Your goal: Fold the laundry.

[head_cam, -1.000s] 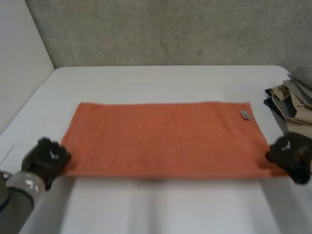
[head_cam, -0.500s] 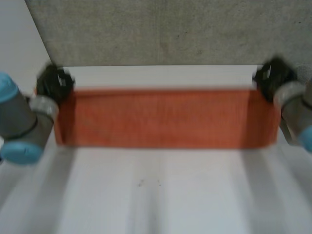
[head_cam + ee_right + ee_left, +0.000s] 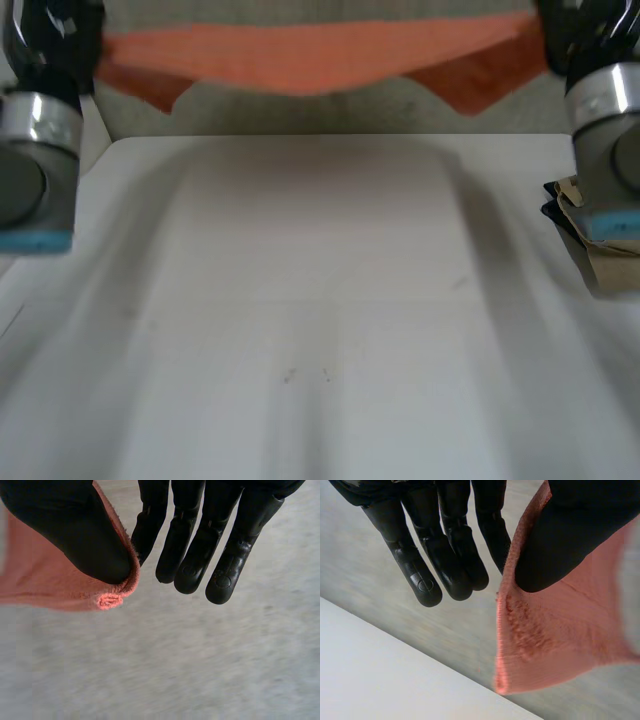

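Head view is showing the towel (image 3: 310, 55) hanging in the air above the far side of the table (image 3: 320, 300), stretched between the left hand (image 3: 50, 35) and the right hand (image 3: 580, 30) and touching nothing below. Its middle is sagging a little, and a loose flap is drooping beside each hand.

In the left wrist view the thumb (image 3: 570, 535) is pressing the towel edge against the nearest finger, while the other fingers (image 3: 445, 560) are staying straight and apart from the cloth. In the right wrist view the thumb (image 3: 75, 525) is pinching a rolled corner in the same way, with the other fingers (image 3: 200, 550) straight. So each hand is holding the towel by a small pinch only.

I am judging that slipping is the main risk. The cloth is thick, little of it is sitting under each thumb, and a quick swing or a pull between the hands could be dragging one corner free. If the hands are coming down unevenly, the fold may be landing crooked, because the flaps are already hanging unequally. The right arm (image 3: 610, 150) is also standing close to the pile (image 3: 568, 212) of clothes at the table edge and could be brushing it.

No brand, label or writing is readable here.
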Action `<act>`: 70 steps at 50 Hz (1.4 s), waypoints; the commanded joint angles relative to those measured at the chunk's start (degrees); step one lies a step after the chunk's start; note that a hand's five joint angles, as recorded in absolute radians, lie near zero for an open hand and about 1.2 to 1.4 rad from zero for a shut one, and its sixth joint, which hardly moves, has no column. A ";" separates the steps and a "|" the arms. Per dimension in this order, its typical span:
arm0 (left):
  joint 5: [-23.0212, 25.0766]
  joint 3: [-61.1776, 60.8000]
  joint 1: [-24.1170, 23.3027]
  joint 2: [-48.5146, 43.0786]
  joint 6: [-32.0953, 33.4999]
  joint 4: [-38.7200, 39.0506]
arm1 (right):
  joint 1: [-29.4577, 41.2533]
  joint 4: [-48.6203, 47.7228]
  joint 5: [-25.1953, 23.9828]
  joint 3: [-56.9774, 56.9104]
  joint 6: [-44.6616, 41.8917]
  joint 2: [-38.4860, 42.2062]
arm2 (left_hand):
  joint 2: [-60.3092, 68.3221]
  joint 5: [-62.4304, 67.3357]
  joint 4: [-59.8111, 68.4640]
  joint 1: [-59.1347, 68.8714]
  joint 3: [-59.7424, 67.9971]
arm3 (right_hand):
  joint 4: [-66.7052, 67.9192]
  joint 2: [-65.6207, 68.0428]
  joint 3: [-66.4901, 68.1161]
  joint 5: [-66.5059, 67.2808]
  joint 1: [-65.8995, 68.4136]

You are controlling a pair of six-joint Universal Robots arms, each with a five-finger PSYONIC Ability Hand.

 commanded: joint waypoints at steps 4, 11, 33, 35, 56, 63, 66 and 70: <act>3.40 -13.38 -0.08 -11.43 1.85 0.29 | 0.09 4.04 0.17 10.94 0.13 7.15 | 11.41 14.05 11.10 13.86 11.61 | 11.91 12.36 12.07 12.74 23.13; 4.11 -21.81 -0.08 -11.01 8.96 -0.85 | -0.35 17.39 0.61 15.33 -0.05 6.28 | 11.41 14.05 11.10 13.86 11.61 | 11.91 12.36 12.07 12.74 23.13; 0.42 -32.30 1.16 13.19 17.68 -47.82 | -11.78 51.11 -1.15 26.07 -11.22 -10.53 | 11.41 14.05 11.10 13.86 11.61 | 11.91 12.36 12.07 12.74 23.13; 0.33 -30.18 0.02 10.37 17.32 -44.02 | -11.17 47.49 -0.88 24.31 -9.90 -7.53 | 11.41 14.05 11.10 13.86 11.61 | 11.91 12.36 12.07 12.74 23.13; -11.97 4.00 -5.79 -21.09 17.76 -22.39 | -2.64 12.42 2.63 -2.31 -8.48 22.08 | 11.41 14.05 11.10 13.86 11.61 | 11.91 12.36 12.07 12.74 23.13; -11.80 6.83 -6.75 -23.21 17.23 -19.32 | -1.50 8.62 3.25 -6.46 -8.84 27.11 | -56.40 -53.76 -56.71 -53.95 -56.20 | -56.62 -56.17 -56.46 -55.79 -45.40; -11.62 6.30 -7.54 -22.78 17.06 -17.47 | -0.53 8.62 3.16 -6.28 -7.61 26.67 | -58.59 -55.95 -58.90 -56.14 -58.39 | -58.09 -57.64 -57.93 -57.26 -46.87; -11.45 5.25 -9.30 -21.99 16.79 -14.65 | -0.18 8.80 3.34 -3.66 -2.44 22.99 | -58.59 -55.95 -58.90 -56.14 -58.39 | -58.09 -57.64 -57.93 -57.26 -46.87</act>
